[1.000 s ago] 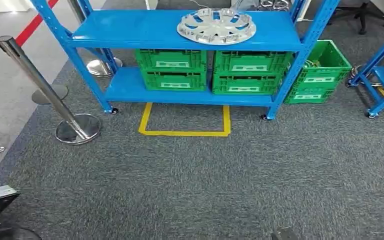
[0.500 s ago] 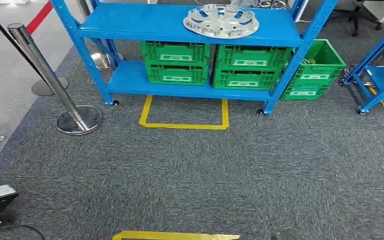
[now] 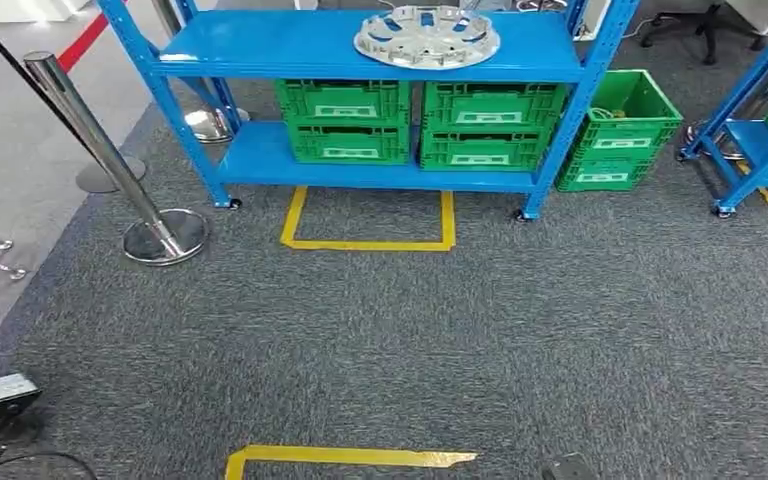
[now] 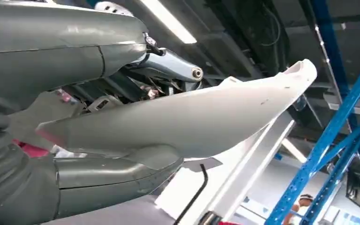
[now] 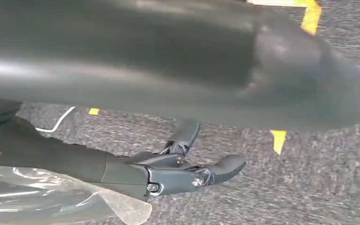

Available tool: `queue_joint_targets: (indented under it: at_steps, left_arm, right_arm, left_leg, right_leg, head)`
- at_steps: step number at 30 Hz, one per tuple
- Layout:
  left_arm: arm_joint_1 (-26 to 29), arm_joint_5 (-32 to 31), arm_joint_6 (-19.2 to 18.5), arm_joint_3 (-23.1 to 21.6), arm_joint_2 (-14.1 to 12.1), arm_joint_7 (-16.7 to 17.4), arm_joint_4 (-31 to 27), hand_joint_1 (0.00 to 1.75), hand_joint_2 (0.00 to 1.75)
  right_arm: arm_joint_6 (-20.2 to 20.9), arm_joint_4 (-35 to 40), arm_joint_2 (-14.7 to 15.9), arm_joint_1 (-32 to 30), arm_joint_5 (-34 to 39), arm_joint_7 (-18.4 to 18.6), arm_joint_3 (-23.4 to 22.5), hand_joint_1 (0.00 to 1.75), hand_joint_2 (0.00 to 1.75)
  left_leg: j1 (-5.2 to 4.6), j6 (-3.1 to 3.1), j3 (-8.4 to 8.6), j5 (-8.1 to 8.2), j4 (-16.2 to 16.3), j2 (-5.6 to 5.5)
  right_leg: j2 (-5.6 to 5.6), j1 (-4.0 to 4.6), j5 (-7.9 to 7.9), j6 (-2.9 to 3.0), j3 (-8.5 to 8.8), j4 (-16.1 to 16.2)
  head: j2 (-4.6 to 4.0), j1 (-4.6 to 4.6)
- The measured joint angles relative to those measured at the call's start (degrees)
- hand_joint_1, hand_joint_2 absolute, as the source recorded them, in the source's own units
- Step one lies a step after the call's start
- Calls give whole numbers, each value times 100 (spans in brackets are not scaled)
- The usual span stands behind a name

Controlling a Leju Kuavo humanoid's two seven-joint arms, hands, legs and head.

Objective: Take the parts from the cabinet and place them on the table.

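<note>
Grey carpet (image 3: 520,330) runs up to a blue rack (image 3: 360,45), where a silver wheel cover (image 3: 426,36) lies flat on the top shelf just right of its middle. Four green crates (image 3: 420,125) fill the lower shelf, and two more crates stand stacked on the floor beside the rack's right post. Yellow tape (image 3: 368,218) marks a square before it. The right hand (image 5: 187,166) hangs over carpet, fingers loosely extended, holding nothing. The left hand (image 4: 136,89) sits behind a pale cover; I cannot tell how its fingers lie

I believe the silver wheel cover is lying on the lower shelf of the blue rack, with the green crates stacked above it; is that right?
Not quite. The head view shows the silver wheel cover lying on the upper shelf of the blue rack, and the green crates are stacked on the lower shelf, beneath it.
</note>
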State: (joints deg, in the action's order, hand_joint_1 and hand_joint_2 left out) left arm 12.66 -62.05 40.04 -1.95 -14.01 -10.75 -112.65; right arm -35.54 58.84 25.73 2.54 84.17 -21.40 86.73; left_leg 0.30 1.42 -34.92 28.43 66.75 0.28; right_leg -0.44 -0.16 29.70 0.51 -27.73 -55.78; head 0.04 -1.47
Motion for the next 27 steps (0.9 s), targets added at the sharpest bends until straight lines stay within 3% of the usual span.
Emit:
queue_joint_targets:
  at_steps: [1, 2, 3, 6, 7, 8, 11, 12, 13, 14, 16, 17, 19, 20, 21, 22, 23, 25, 26, 27]
  left_arm:
    - [-6, -15, 2, -4, -4, 0, 0, 175, 175]
    - [-18, -17, 0, -7, -7, 0, 0, 175, 175]
    - [-13, -17, 2, -11, -7, 0, -4, 175, 175]
    - [-45, -20, 4, -15, -20, 0, -11, 175, 175]
    - [-45, -20, 2, -20, -15, 0, -11, 175, 175]
    - [-52, -17, 2, -24, -15, 2, -11, 175, 175]
    - [-55, -17, 2, -37, -11, 4, -11, 175, 175]
    - [-58, -17, 2, -39, -11, 4, -11, 175, 175]
    - [-52, -15, 2, -44, -9, 6, -11, 175, 175]
    - [-49, -15, 2, -48, -9, 13, -11, 175, 175]
    - [-52, -7, 2, -52, -9, 20, -11, 175, 175]
    - [-55, -7, 2, -52, -9, 28, -11, 175, 175]
    - [-61, 0, 2, -57, -13, 52, -11, 175, 175]
    - [-62, 0, 2, -57, -20, 61, -11, 175, 175]
    - [-59, -2, 2, -57, -22, 77, -11, 175, 175]
    - [-60, -15, 2, -57, -22, 96, -11, 175, 175]
    - [-59, -15, 2, -52, -26, 98, -11, 175, 175]
    - [-57, -15, 4, -42, -68, 103, -35, 175, 175]
    - [-55, -15, 4, -39, -68, 103, -53, 175, 175]
    - [-68, -15, 7, -44, -63, 105, -52, 175, 175]
  right_arm:
    - [2, 0, -2, 3, -11, 4, -9, 0, 0]
    - [7, -2, -7, 2, -20, 7, -18, 0, 0]
    - [7, -2, -18, 32, -28, 13, -20, 0, 0]
    - [7, -7, -22, 19, -39, 20, -28, 0, 0]
    - [9, -9, -20, 16, -42, 22, -28, 0, 0]
    - [9, -11, -24, 15, -52, 22, -28, 0, 0]
    - [11, -37, -24, 22, -57, 28, -31, 0, 0]
    - [20, -39, -24, 12, -57, 31, -26, 0, 0]
    - [22, -42, -26, 1, -57, 31, -28, 0, 0]
    - [20, -46, -26, -2, -65, 31, -28, 0, 0]
    - [18, -57, -26, 4, -79, 31, -31, 0, 0]
    - [18, -61, -26, 12, -87, 31, -31, 0, 0]
    - [-4, -68, -26, 21, -138, 33, -31, 0, 0]
    - [-17, -70, -31, 11, -162, 42, -28, 0, 0]
    - [-39, -74, -31, 2, -206, 50, -22, 0, 0]
    - [-89, -79, -33, 1, -266, 52, -17, 0, 0]
    - [-109, -79, -44, 11, -308, 55, -15, 0, 0]
    - [-177, -79, -52, 39, -393, 63, -13, 0, 0]
    - [-203, -81, -52, 43, -422, 66, -13, 0, 0]
    - [-210, -81, -57, 40, -455, 66, -11, 0, 0]
  left_leg:
    - [-4, -41, 300, -204, -521, -4]
    - [-22, -104, 468, -95, -770, -19]
    - [-40, -125, 447, -152, -841, -15]
    - [-60, -197, 406, -109, -954, -9]
    - [14, -256, 414, -165, -1043, 10]
    - [6, -289, 407, -187, -1060, 14]
    - [-8, -337, 319, -237, -1053, 19]
    - [-12, -333, 296, -256, -1048, 18]
    - [-14, -326, 285, -272, -1047, 17]
    - [-16, -321, 281, -284, -1046, 15]
    - [-17, -298, 282, -298, -1031, 14]
    - [-19, -282, 279, -307, -1023, 17]
    - [-60, -214, 221, -339, -997, 16]
    - [-74, -298, 203, -285, -971, 16]
    - [-71, -371, 195, -341, -974, 17]
    - [-70, -362, 195, -352, -980, 16]
    - [-85, -353, 176, -361, -972, 10]
    - [-109, -449, 219, -473, -1168, -5]
    - [-11, -476, 354, -621, -1440, -19]
    - [-10, -442, 409, -681, -1560, -36]
  right_leg:
    - [2, 4, 8, -11, -10, -30]
    - [0, 3, 13, -23, -110, -42]
    - [13, 23, -9, -61, -120, -84]
    - [6, 16, -69, -160, -183, -83]
    - [10, 28, -14, -187, -235, -107]
    - [27, 26, 124, -215, -311, -244]
    - [33, -9, 765, -280, -890, -1551]
    - [33, -9, 844, -292, -1026, -1860]
    - [33, -9, 772, -296, -1016, -1864]
    - [33, -9, 571, -290, -870, -1600]
    - [32, -9, 60, -256, -312, -563]
    - [33, -6, 5, -228, -100, -131]
    - [39, 5, 23, -179, -75, -7]
    - [35, -5, 12, -192, -78, 10]
    - [39, 4, 3, -187, -68, 8]
    - [37, 11, -14, -169, -89, 8]
    - [20, -22, -54, -214, -66, 29]
    - [-6, -21, -124, -249, -27, 146]
    - [-2, -8, -93, -215, -42, 132]
    - [23, 3, 10, -238, -87, 61]
  head:
    - [0, 0]
    - [0, -6]
    - [0, -9]
    - [0, -2]
    - [0, -2]
    - [0, -28]
    - [0, -37]
    - [0, -39]
    - [0, -41]
    - [0, -37]
    - [0, -39]
    - [0, -41]
    - [0, -22]
    - [0, -33]
    - [0, -24]
    - [0, -30]
    - [0, -30]
    - [0, -17]
    - [0, -15]
    - [0, -46]
